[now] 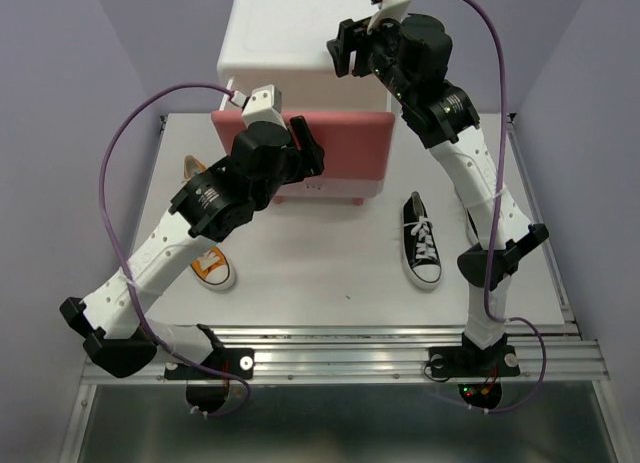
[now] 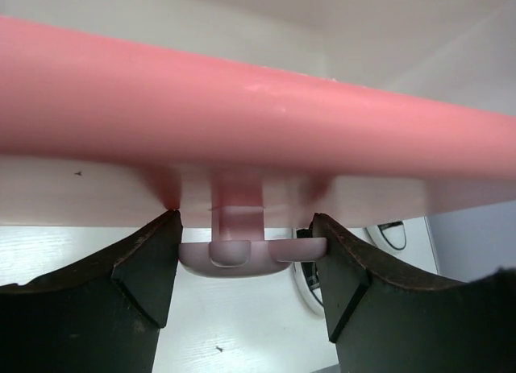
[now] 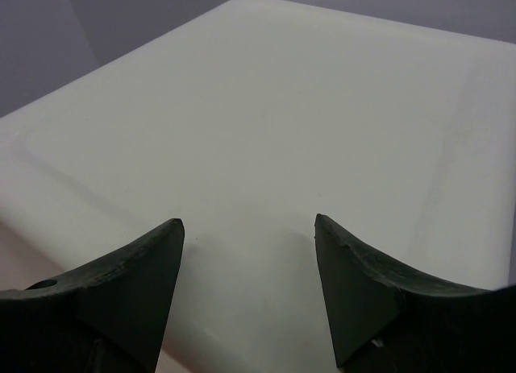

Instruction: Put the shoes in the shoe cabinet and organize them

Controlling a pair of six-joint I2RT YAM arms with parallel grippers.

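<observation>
Surface: white tabletop (image 1: 320,273) between lilac walls.
Left gripper (image 2: 246,228): jaws apart, one black finger on each side of the pale pink knob (image 2: 242,256), just beside it, beneath a rounded darker pink drawer edge (image 2: 242,107).
Right gripper (image 3: 248,228): jaws apart with nothing between them, hovering over the cabinet's flat top.
Shoe cabinet: small white boxy cabinet (image 1: 290,33) at the middle of the table's far edge.
Black sneaker: black canvas lace-up sneaker with white laces (image 1: 422,241), right of the cabinet, toe towards the near edge.
Orange sneakers: one orange canvas sneaker (image 1: 212,268) towards the left edge, half under the left arm. A second orange sneaker (image 1: 193,166) peeks out by the cabinet's left side.
</observation>
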